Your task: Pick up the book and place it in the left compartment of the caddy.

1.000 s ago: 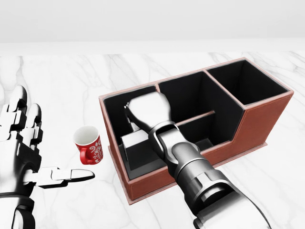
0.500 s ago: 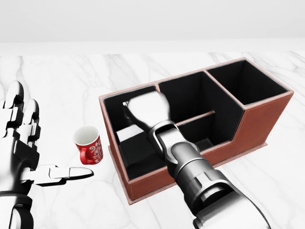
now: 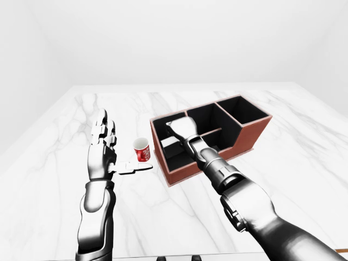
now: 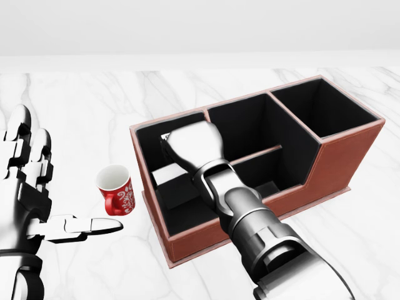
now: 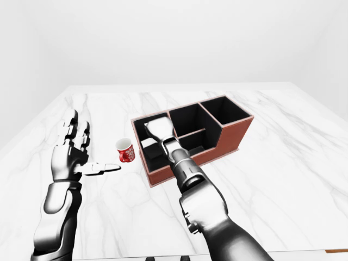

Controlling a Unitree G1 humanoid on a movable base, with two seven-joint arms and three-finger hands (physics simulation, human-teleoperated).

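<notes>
Book [image 4: 177, 180] — inside caddy [image 4: 325, 164], left compartment

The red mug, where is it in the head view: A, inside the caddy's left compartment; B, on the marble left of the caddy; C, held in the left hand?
B: the red mug stands on the marble, left of the caddy, apart from the open left hand.

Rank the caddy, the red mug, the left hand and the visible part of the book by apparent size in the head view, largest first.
1. caddy, by far the largest.
2. left hand, open and near the camera, so it probably looks bigger than it is.
3 and 4. red mug and the visible patch of book look alike; the right hand hides much of the book.
</notes>
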